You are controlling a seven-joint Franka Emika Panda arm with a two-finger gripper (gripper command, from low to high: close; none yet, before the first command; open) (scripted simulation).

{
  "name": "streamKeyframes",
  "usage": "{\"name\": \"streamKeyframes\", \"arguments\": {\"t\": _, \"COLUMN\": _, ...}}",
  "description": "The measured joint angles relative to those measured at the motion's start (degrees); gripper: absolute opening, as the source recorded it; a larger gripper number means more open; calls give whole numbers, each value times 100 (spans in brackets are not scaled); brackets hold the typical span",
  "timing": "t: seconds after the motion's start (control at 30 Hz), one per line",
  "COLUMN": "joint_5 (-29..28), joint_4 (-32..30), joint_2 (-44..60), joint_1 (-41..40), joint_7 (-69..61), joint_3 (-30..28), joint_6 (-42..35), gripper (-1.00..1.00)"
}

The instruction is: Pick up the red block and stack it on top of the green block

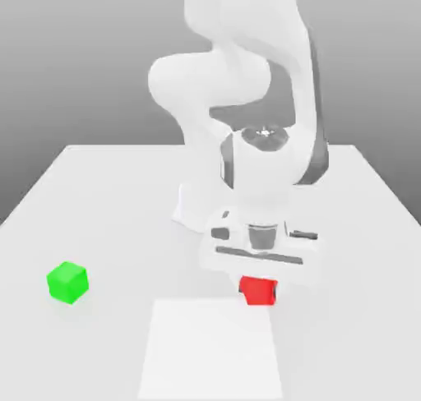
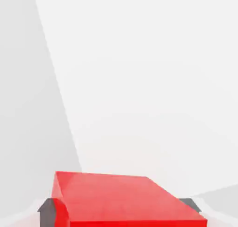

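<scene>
The white table (image 1: 99, 194) carries both cubes, and the arm is bent low over it, so of the 2 stages only the grasp looks done. The pincer (image 1: 258, 286) is clamped on the red block (image 1: 257, 291), directly beneath it. The green block (image 1: 67, 282), well apart toward the exterior view's left, sits bare; lifting, carrying and stacking remain.

Red block (image 1: 258, 290) was plain bright red; green block (image 1: 67, 281) plain bright green. Worktop (image 1: 107, 202) pale grey with a whiter rectangular patch (image 1: 210, 350). Arm (image 1: 247, 79) was white.
</scene>
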Motion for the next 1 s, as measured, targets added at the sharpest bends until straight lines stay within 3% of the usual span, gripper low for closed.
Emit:
{"name": "streamKeyframes", "arguments": {"t": 0.1, "joint_5": 342, "joint_4": -21, "joint_2": -307, "joint_1": -61, "joint_7": -235, "joint_3": 162, "joint_6": -276, "gripper": -100}}
{"name": "streamKeyframes", "arguments": {"t": 0.2, "joint_5": 275, "joint_4": -66, "joint_2": -622, "joint_1": -96, "joint_7": -175, "joint_3": 180, "joint_6": -531, "gripper": -100}}
{"name": "streamKeyframes", "arguments": {"t": 0.5, "joint_5": -1087, "joint_4": -216, "joint_2": -1445, "joint_1": -718, "joint_7": 845, "joint_3": 280, "joint_6": -1214, "gripper": -100}}
{"name": "streamKeyframes", "arguments": {"t": 1.0, "joint_5": -1973, "joint_4": 594, "joint_2": -1495, "joint_1": -3972, "joint_7": 3083, "joint_3": -1748, "joint_6": -2069, "gripper": -100}}
